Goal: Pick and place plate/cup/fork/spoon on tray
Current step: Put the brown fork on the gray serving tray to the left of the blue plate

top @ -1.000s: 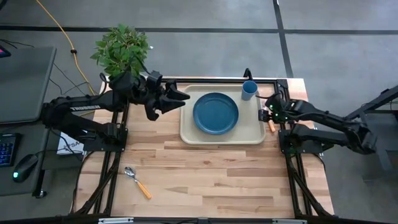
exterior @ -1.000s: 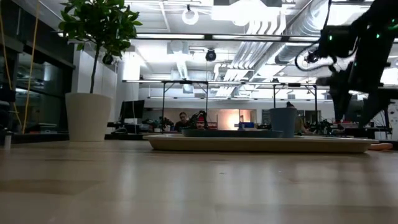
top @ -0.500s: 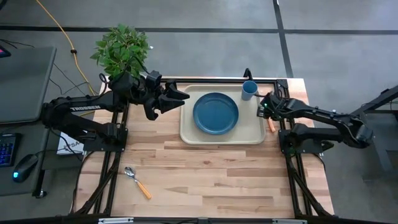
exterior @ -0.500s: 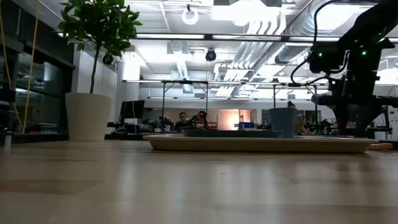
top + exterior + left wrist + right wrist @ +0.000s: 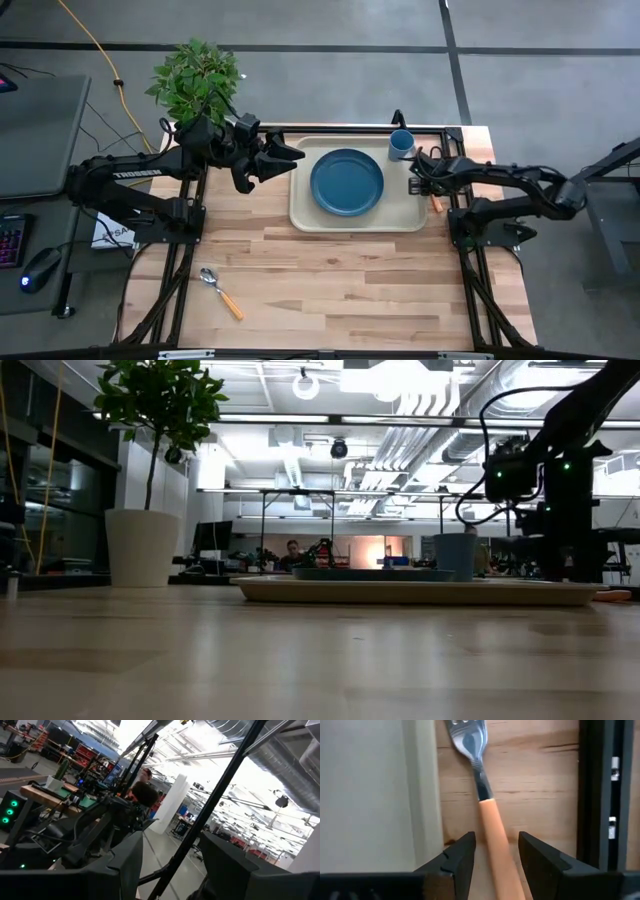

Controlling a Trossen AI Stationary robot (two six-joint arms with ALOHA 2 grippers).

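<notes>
Tray (image 5: 300, 215) holds plate (image 5: 347, 182) & cup (image 5: 401, 145); right gripper (image 5: 496, 855) open astride fork (image 5: 487, 812) beside tray; left gripper part open.

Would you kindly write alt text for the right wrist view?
The right gripper's open dark fingers straddle the orange handle of a silver-tined fork lying on the wooden table, beside the raised rim of the beige plastic tray.

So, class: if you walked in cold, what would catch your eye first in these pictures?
Probably the dark blue plate in the middle of the beige tray, with the light-blue cup at the tray's far right corner. Next, the right gripper, open astride the fork on the table just right of the tray.
</notes>
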